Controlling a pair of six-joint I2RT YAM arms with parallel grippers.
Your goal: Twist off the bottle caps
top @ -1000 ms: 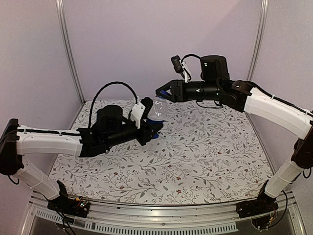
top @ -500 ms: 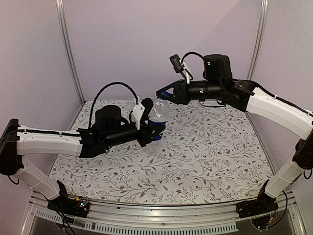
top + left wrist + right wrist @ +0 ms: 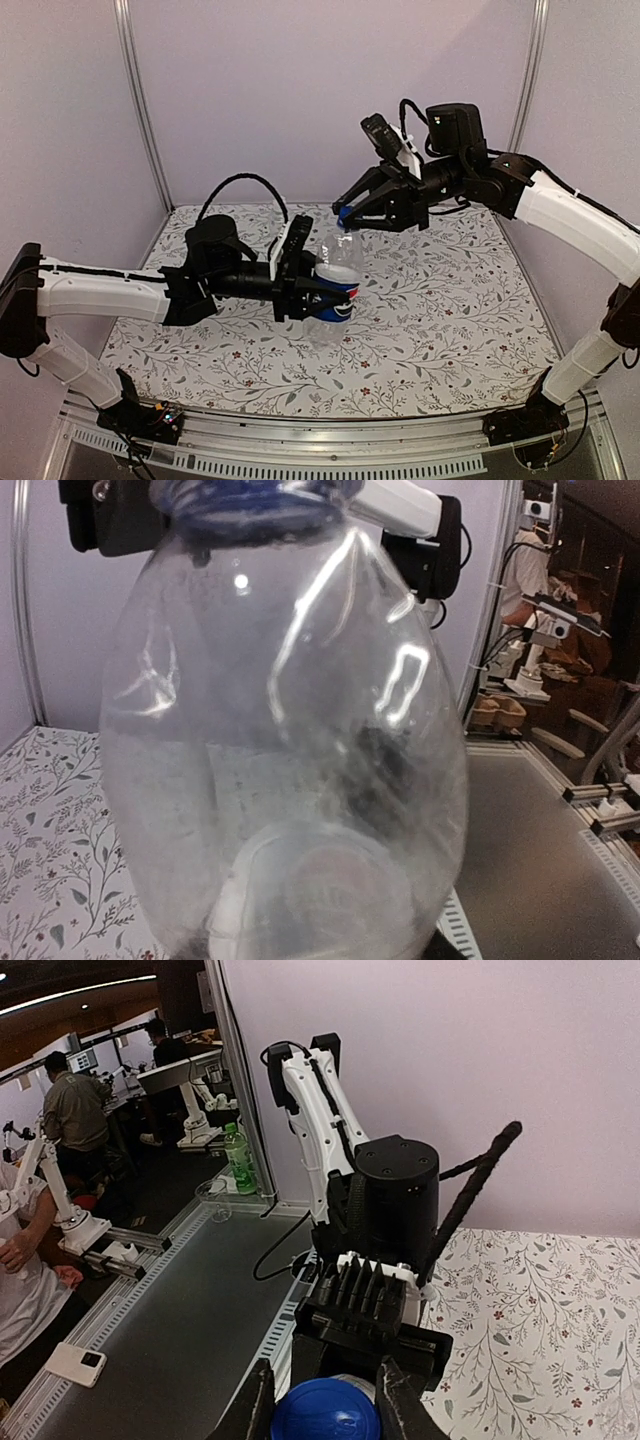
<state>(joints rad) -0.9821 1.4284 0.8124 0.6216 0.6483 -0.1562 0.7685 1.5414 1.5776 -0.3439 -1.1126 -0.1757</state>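
- Right gripper: its fingers flank the blue cap closely on both sides; whether they pinch it, I cannot tell.
- The cap tops the Pepsi bottle, roughly upright near the middle of the table.
- Left gripper is clamped on the bottle's labelled body; it is unclear whether the base touches the cloth.
- The bottle is well apart from the side walls, the back wall and the near rail.
- The left arm lies low across the left half, its cable loop arching above it.
- The right arm reaches in from the right, above the cap.
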